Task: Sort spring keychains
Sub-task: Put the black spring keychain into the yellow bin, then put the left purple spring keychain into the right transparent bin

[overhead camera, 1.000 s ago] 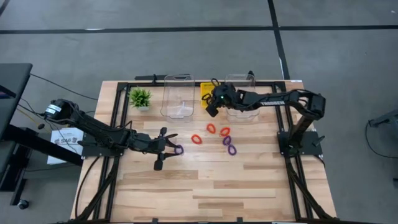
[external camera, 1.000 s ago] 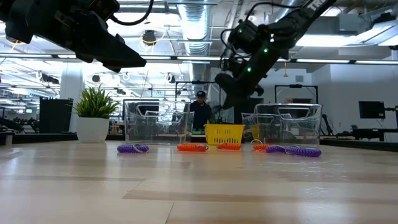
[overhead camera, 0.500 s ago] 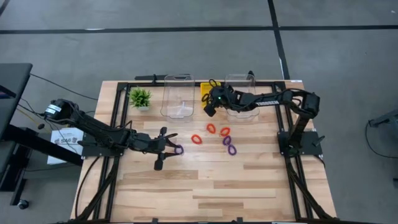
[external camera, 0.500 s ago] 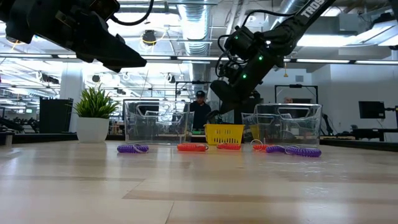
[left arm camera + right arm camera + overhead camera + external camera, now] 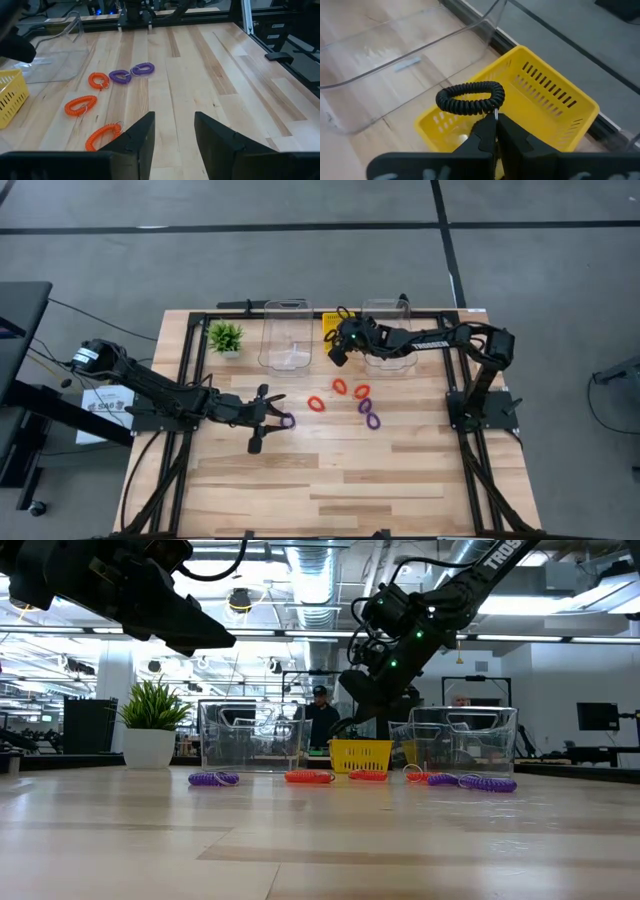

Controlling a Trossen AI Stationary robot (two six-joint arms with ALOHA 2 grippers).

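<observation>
My right gripper [image 5: 493, 125] is shut on a black coiled spring keychain [image 5: 470, 98] above a small yellow basket [image 5: 555, 102] at the table's far middle [image 5: 331, 330]. Three red keychains [image 5: 316, 403] [image 5: 340, 387] [image 5: 362, 392] and two purple ones [image 5: 365, 406] [image 5: 374, 420] lie flat on the table's middle. Another purple keychain [image 5: 288, 421] lies just beyond my left gripper [image 5: 268, 420]. That gripper hangs open above the table with nothing between its fingers [image 5: 145, 137]. My right gripper pinches the black keychain between its two fingertips at one side of the loop [image 5: 492, 111], where a small metal ring shows. The fingers slant down from the table's right. The loop sticks out beyond the fingertips, lifted clear over the yellow basket.
Two clear plastic bins [image 5: 285, 335] [image 5: 388, 338] stand on either side of the yellow basket at the far edge. A small green plant in a white pot [image 5: 225, 337] stands at the far left. Bare wood lies along the near half of the table [image 5: 350, 480].
My right gripper has sunk a little and gone slightly toward the table's left, closer over the yellow basket. It stays shut on the black keychain.
</observation>
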